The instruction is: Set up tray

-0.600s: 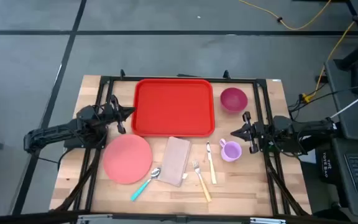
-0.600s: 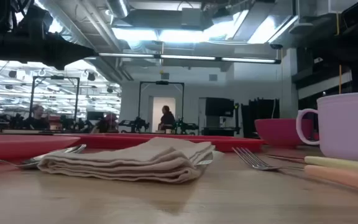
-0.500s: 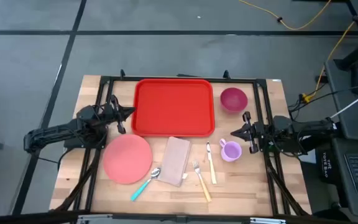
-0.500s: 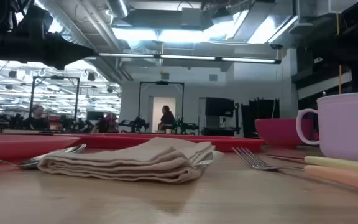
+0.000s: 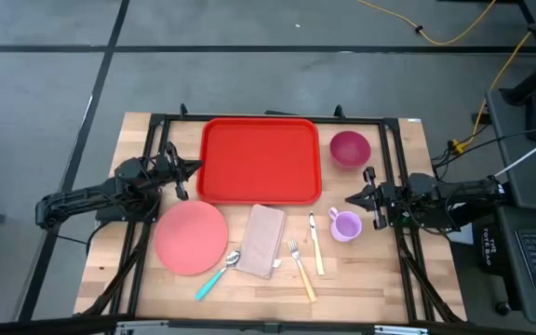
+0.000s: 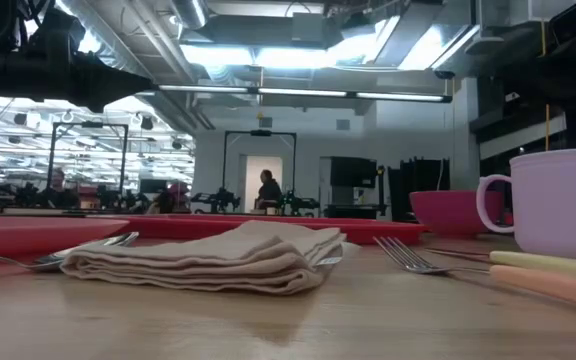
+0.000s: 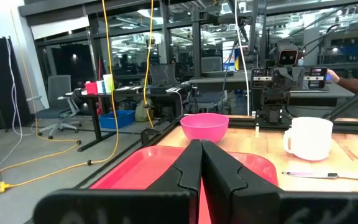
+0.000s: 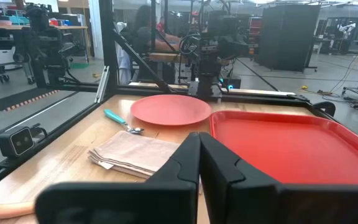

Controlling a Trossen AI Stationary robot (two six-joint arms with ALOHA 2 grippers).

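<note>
Presently the tray (image 5: pixel 260 159) lies bare at the far middle of the table (image 5: pixel 361 284), with every item to be loaded still on the wood around it.

Risks, as judged from this layout:
- The napkin (image 5: pixel 264 239) touches the tray's near rim and lies just beside the spoon (image 5: pixel 219 273). A pick on either could drag the other.
- The fork (image 5: pixel 300 270) and knife (image 5: pixel 314 244) lie flat and close together, so a grip on one may disturb its neighbour, or slip off.
- The cup (image 5: pixel 345 224) stands just beside the right gripper (image 5: pixel 352 198). A careless swing could knock it over.
- The plate (image 5: pixel 191 236) is wide and flat, so it may tilt or slide when lifted by its edge.

Left gripper (image 5: pixel 194 167): just beside the tray's left rim, fingers pressed together, holding nothing.

Right gripper: between bowl (image 5: pixel 349 148) and cup, fingers likewise closed on nothing, touching neither.
</note>
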